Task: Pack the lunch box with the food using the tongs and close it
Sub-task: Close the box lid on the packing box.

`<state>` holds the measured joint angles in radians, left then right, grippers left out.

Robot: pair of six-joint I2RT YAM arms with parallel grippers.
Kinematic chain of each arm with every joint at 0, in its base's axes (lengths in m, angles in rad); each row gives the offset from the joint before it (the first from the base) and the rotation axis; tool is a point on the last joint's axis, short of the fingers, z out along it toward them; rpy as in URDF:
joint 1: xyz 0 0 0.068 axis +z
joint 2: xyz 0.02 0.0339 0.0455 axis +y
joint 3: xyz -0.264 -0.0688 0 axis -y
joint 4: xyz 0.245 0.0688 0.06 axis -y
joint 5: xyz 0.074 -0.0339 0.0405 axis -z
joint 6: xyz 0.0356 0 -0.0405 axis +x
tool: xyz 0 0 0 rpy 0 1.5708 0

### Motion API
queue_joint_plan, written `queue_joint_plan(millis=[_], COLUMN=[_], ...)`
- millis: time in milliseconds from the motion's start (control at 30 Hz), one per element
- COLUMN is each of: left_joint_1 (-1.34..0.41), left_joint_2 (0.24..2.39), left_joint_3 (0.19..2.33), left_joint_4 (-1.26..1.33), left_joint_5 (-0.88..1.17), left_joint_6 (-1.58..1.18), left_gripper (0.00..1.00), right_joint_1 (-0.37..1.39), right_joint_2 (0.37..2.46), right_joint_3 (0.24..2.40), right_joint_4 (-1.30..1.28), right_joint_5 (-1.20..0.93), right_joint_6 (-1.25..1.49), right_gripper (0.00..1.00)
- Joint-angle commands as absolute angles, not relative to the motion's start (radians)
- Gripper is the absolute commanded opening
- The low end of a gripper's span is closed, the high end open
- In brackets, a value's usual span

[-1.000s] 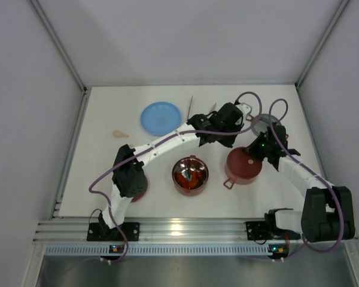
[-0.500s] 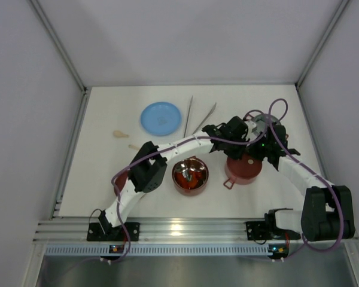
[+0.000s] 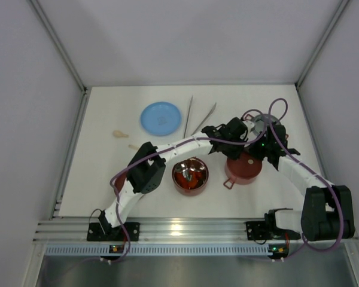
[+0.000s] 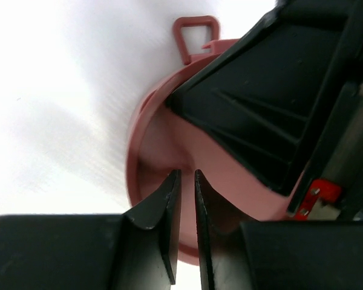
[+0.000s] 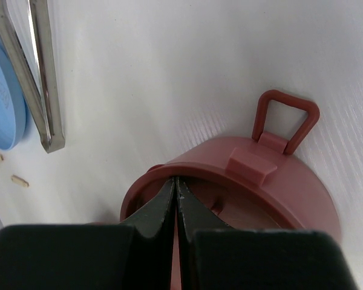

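One dusty-red bowl of the lunch box stands open at table centre with red and orange food inside. A second red bowl sits to its right, its loop handle pointing to the front left. My left gripper hangs over this bowl; the gripper is open by a thin slit with nothing in it. My right gripper is shut, tips at the bowl's rim. The silver tongs lie free on the table in a V.
A light-blue plate lies left of the tongs. A pale beige piece and a small scrap rest on the table left of the plate. A grey lid shows behind the right wrist. White walls enclose the table.
My left arm has come down toward the right-hand red bowl, uncovering the tongs, and its jaws narrowed slightly. The right arm has stayed put.
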<state>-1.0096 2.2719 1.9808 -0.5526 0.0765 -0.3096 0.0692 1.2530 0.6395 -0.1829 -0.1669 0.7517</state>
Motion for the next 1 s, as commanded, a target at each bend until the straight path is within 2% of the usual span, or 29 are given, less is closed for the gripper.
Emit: queue_joint_plan(millis=[0, 167, 433, 533, 600, 700, 800, 833, 967], left_joint_1=[-1.009, -1.008, -1.006, -0.999, -0.983, -0.884, -0.766, -0.741, -0.673], left_joint_2=[2.174, 2.100, 1.933, 1.846, 1.780, 1.695, 1.600, 1.551, 1.480], left_joint_3=[1.947, 1.925, 1.767, 1.740, 1.732, 1.683, 1.565, 1.527, 1.387], left_joint_4=[-0.549, -0.502, -0.430, -0.452, -0.516, -0.602, -0.626, -0.609, -0.612], left_joint_5=[0.020, -0.054, -0.242, -0.391, -0.524, -0.598, -0.560, -0.543, -0.549], left_joint_6=[-0.281, -0.268, -0.285, -0.307, -0.356, -0.437, -0.501, -0.511, -0.546], left_gripper=[0.20, 0.21, 0.33, 0.41, 0.43, 0.47, 0.49, 0.49, 0.51], right_joint_1=[0.074, 0.075, 0.074, 0.074, 0.074, 0.075, 0.075, 0.074, 0.074], right_joint_2=[1.299, 1.296, 1.226, 1.181, 1.149, 1.123, 1.103, 1.095, 1.063], right_joint_3=[0.609, 0.612, 0.659, 0.707, 0.748, 0.805, 0.848, 0.854, 0.885], right_joint_4=[-0.295, -0.296, -0.359, -0.403, -0.442, -0.491, -0.529, -0.532, -0.549], right_joint_5=[-0.091, -0.092, -0.060, -0.060, -0.057, -0.064, -0.077, -0.081, -0.116], right_joint_6=[0.706, 0.703, 0.672, 0.655, 0.644, 0.611, 0.592, 0.589, 0.577], right_gripper=[0.00, 0.00, 0.00, 0.00, 0.00, 0.05, 0.12, 0.18, 0.31])
